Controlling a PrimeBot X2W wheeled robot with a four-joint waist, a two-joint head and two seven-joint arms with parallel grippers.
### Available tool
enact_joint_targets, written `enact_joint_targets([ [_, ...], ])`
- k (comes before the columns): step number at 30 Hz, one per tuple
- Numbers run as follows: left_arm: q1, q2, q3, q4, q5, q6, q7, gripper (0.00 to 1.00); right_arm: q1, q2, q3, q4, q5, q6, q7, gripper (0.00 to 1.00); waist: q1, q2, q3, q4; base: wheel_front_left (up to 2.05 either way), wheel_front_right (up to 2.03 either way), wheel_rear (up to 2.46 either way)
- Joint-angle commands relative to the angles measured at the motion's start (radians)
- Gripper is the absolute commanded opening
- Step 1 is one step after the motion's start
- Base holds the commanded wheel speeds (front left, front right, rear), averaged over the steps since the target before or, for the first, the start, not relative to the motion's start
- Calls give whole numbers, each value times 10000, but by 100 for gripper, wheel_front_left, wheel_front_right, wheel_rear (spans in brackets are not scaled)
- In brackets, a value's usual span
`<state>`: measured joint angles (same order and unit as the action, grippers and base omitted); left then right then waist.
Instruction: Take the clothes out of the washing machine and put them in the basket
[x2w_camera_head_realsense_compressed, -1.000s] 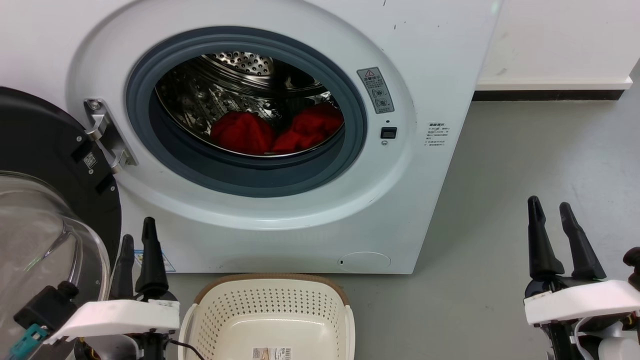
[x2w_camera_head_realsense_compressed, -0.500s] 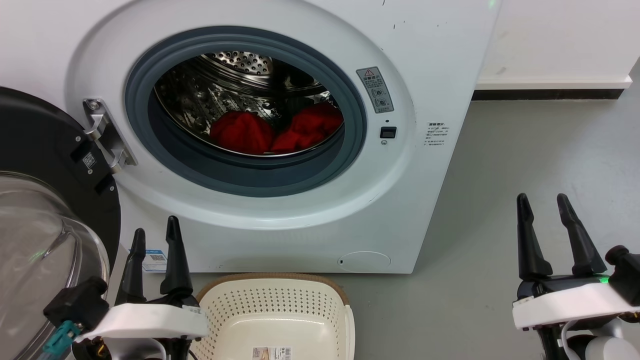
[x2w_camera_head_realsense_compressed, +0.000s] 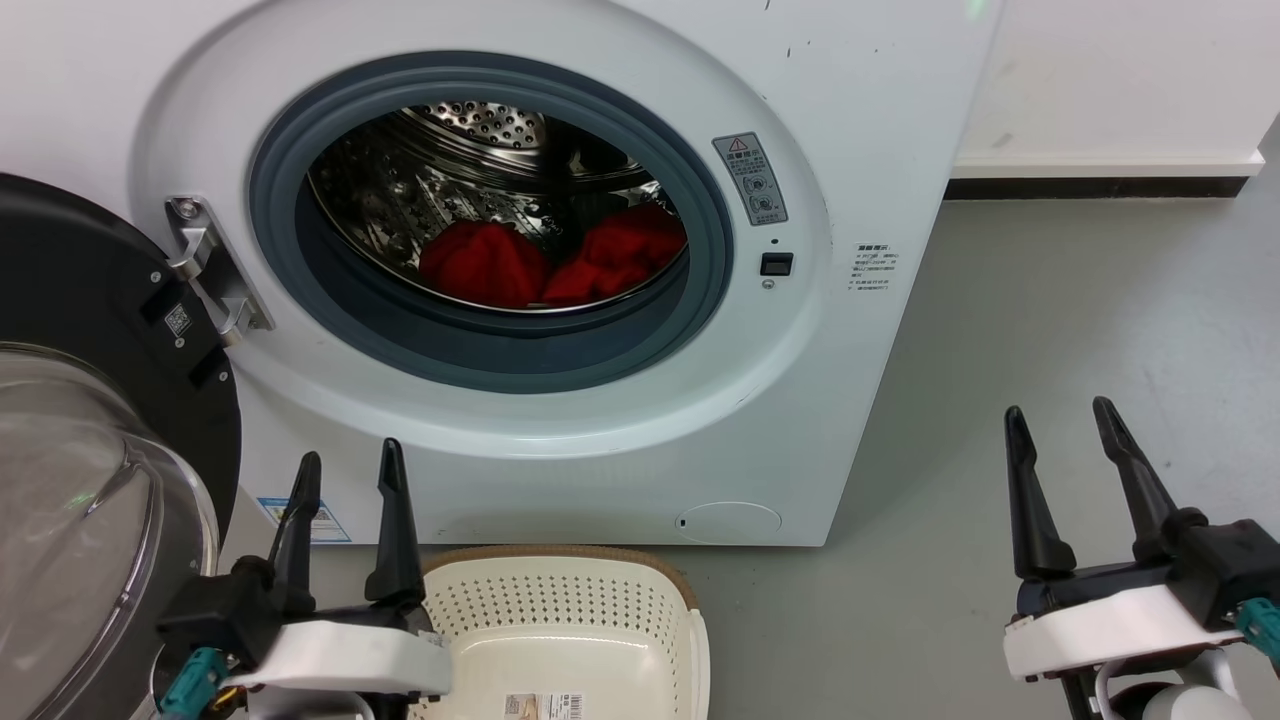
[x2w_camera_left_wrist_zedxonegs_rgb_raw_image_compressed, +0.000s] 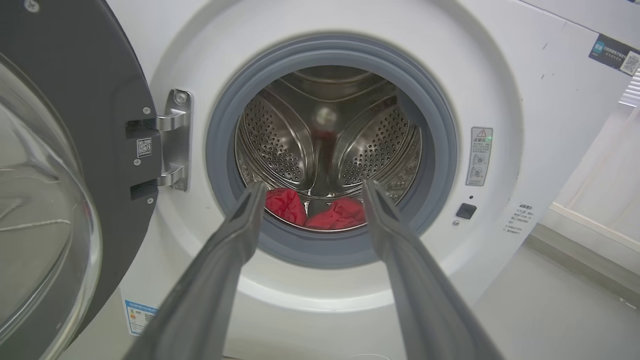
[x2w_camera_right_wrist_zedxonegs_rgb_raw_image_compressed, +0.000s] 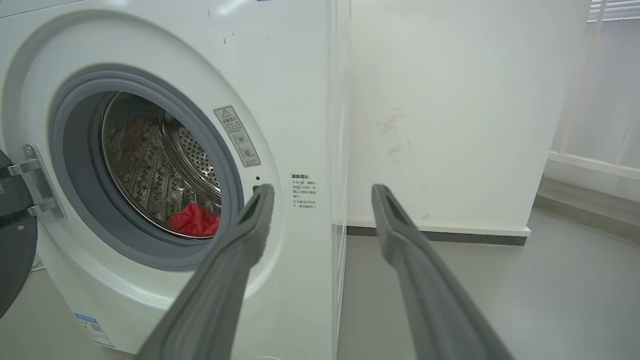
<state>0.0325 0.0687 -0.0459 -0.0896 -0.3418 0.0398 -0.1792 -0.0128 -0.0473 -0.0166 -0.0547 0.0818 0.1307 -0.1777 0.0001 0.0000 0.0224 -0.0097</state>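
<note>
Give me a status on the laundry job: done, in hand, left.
Done: the door of the washing machine is open, and the basket stands before it, with no fabric in the part that shows. In hand: nothing; the left gripper and right gripper are open, outside the drum. Left: both red clothes lie in the drum and must go to the basket.

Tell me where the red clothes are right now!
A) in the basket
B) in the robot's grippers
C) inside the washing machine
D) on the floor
C: the red clothes lie at the bottom of the drum inside the washing machine, and the part of the basket that shows has no clothes in it.
</note>
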Motion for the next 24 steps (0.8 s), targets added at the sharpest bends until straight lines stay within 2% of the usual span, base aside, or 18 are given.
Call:
enact_joint_targets([
  [1, 22, 83, -63, -67, 222, 58, -75, 100, 58, -49, 35, -92, -234, -1, -90, 100, 0, 0, -1, 2, 0, 0, 0],
  [9, 140, 194, -350, 444, 861, 126, -258, 100, 211, -49, 44, 221, -974, -1, -271, 100, 0, 0, -26, 7, 0, 0, 0],
  [16, 286, 326, -594, 744, 1458, 19, -397, 100, 336, -45, 2, 937, -1234, -1, -425, 100, -1, 0, -14, -30, 0, 0, 0],
  [24, 401, 459, -826, 1250, 2207, 139, -564, 100, 227, -45, 11, 1317, -1931, -1, -577, 100, -1, 0, -62, -92, 0, 0, 0],
])
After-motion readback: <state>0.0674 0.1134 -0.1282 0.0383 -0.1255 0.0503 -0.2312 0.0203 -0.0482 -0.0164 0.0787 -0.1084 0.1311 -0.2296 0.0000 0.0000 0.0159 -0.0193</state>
